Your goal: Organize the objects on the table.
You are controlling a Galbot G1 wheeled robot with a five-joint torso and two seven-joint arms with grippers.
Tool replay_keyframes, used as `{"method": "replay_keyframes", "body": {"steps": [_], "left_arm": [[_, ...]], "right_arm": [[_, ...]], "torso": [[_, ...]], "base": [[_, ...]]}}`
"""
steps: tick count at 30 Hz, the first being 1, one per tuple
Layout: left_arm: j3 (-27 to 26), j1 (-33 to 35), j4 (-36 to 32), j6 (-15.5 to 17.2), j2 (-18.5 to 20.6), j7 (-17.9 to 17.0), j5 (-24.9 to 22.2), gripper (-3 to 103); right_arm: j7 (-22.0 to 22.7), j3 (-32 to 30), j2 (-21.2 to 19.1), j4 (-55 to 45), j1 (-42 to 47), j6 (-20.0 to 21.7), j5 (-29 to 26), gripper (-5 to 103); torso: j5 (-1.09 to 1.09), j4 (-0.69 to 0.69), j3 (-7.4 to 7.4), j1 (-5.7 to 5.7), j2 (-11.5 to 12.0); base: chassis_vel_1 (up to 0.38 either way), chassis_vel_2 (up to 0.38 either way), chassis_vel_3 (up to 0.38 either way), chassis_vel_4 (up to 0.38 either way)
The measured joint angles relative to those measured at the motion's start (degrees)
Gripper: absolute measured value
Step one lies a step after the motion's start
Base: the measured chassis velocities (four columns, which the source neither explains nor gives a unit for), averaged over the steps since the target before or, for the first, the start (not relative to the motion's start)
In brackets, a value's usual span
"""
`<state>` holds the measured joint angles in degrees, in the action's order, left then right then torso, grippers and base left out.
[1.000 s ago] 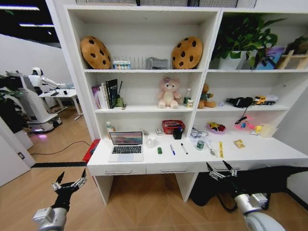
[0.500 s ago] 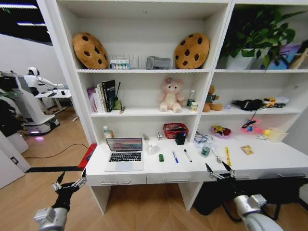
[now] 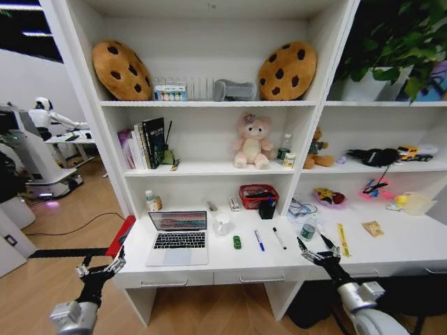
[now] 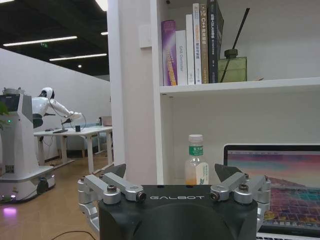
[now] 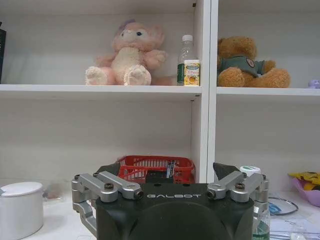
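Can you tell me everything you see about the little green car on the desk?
The tiny green toy car is a small bright green thing with a darker middle, too small to make out wheels or windows. It sits flat on the white desk, pointing front to back. It lies between the open laptop and the blue pen, just in front of a white cup. Nothing touches it.

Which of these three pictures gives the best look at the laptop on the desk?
The head view: the open laptop appears whole, keyboard and screen. The left wrist view catches part of its lit screen behind the left gripper. The right wrist view faces the shelves instead.
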<state>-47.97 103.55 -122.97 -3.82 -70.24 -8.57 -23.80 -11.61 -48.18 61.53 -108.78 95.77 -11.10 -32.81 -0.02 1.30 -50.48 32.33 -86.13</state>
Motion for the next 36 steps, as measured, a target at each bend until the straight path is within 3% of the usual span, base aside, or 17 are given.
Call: {"method": "replay_keyframes", "body": {"steps": [26,28,29,32,34,36], "left_arm": [[-0.51,1.58,-1.42,0.70,0.97,-0.23,0.66,98],[-0.94,2.54,-2.15,0.83,2.62,0.45,1.37,88],[-0.94,2.54,-2.15,0.83,2.62,0.45,1.37,88],[-2.35,4.13,-3.45,1.05,6.35,0.96,1.48,72],[-2.56,4.31,-3.64,1.16,6.85,0.97,1.35,72],[-3.22,5.04,-4.29,1.41,8.61,1.04,1.01,61]], "right_arm": [[0.73,-0.02,1.80,-2.16,1.99,-0.42,1.55,100],[1.12,-1.30,3.99,-3.74,3.23,-0.36,1.51,100],[1.12,-1.30,3.99,-3.74,3.23,-0.36,1.51,100],[1.36,-2.61,9.14,-5.50,5.88,-0.80,1.50,100],[1.37,-2.65,9.66,-5.51,6.13,-0.95,1.59,100],[1.36,-2.66,10.81,-5.45,6.77,-1.43,1.88,100]], "torso": [[0.00,-0.01,-0.01,0.02,0.01],[0.01,-0.02,0.00,-0.02,-0.01],[0.01,-0.02,0.00,-0.02,-0.01],[0.00,0.01,0.01,-0.04,-0.02],[-0.01,0.00,0.01,-0.04,-0.02],[0.02,0.01,0.01,-0.04,-0.01]], "base": [[-0.108,0.105,0.103,-0.106],[0.007,-0.015,-0.003,0.026],[0.014,-0.029,-0.006,0.053],[0.000,0.000,0.000,0.000],[0.000,0.000,0.000,0.000],[0.000,0.000,0.000,0.000]]}}
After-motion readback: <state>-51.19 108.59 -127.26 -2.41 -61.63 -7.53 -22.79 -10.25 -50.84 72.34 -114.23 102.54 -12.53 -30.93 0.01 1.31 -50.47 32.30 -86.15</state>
